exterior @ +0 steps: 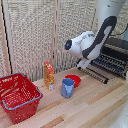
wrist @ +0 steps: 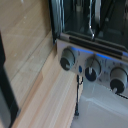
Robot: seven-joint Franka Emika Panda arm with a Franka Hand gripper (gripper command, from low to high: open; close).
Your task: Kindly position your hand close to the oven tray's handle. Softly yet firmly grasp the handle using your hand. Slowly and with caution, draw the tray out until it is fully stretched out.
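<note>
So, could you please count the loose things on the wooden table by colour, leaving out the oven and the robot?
Red: 2, the basket and the bowl.
Blue: 1, the cup.
Orange and yellow: 1, the carton.
Total: 4.

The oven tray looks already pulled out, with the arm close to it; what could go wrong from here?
1. The end effector sits low at the oven tray front, near the handle. It is open and not holding the bar, so a pull might slip.
2. The tray overhangs the table; pulling further might tip it out of the oven.
3. The red bowl and blue cup stand near; a swinging arm might hit them.
</note>
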